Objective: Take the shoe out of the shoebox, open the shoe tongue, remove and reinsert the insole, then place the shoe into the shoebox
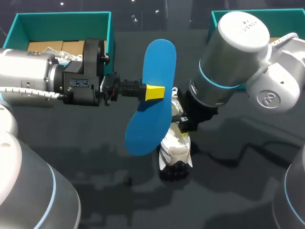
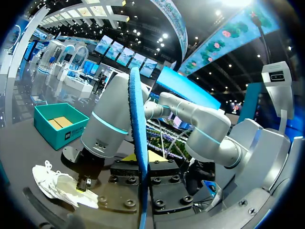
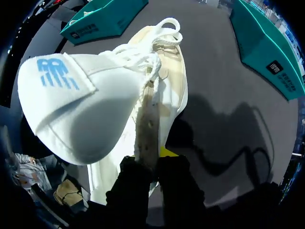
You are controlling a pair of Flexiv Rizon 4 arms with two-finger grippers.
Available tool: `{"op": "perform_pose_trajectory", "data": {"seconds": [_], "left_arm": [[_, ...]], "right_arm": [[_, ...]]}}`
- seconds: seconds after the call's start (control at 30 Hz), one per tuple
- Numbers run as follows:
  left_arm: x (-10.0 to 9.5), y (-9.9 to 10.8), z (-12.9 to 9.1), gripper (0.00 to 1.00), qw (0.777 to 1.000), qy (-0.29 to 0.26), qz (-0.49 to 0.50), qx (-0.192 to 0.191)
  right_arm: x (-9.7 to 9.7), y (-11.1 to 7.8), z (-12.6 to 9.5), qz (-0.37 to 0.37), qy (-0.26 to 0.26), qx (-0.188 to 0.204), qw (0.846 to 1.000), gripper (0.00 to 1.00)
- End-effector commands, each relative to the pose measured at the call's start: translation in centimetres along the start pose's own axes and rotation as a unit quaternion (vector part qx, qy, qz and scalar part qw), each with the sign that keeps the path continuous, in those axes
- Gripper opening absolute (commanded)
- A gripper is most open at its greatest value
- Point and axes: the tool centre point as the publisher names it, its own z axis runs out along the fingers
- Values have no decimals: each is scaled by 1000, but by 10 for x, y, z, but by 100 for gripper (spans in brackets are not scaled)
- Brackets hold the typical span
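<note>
Nearest to me, my right gripper point(image 1: 183, 127), coming in from the right, is clamping the white shoe point(image 1: 175, 149) by the side strip that carries the eyelets; in the right wrist view that strip is running down between the two dark fingers, which are pressing it from both sides, with a yellow tip point(image 3: 167, 152) showing just beside it; the shoe is sitting low over the dark table point(image 1: 95, 191) in the middle, a dark treaded part showing at its near end, and I cannot tell how much of it is resting on the surface; the tongue point(image 3: 71, 109) is standing pulled up and away from the opening, and the white laces point(image 3: 145, 57) are hanging loose ahead of it; just beyond the shoe, my left gripper point(image 1: 153, 92), reaching in from the left, is pinching the blue insole point(image 1: 151, 117) near its middle, holding it up in the air and clear of the shoe; in the left wrist view the insole is standing edge-on between my fingers; farther off, the left shoebox point(image 1: 62, 18) is sitting at the far left with tan card lying in it; the right shoebox point(image 1: 281, 15) is sitting at the far right, partly hidden behind my right arm.
</note>
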Motion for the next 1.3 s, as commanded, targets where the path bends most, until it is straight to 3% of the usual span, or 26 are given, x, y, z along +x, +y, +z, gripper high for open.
{"op": "perform_pose_trajectory", "data": {"seconds": [0.03, 1.3], "left_arm": [[-1, 1, 2, 0, 1000, 0, 0, 1], [-1, 1, 2, 0, 1000, 0, 0, 1]], "right_arm": [[-5, -6, 3, 7, 6, -26, 1000, 0], [-16, -5, 45, 40, 30, -3, 999, 0]]}}
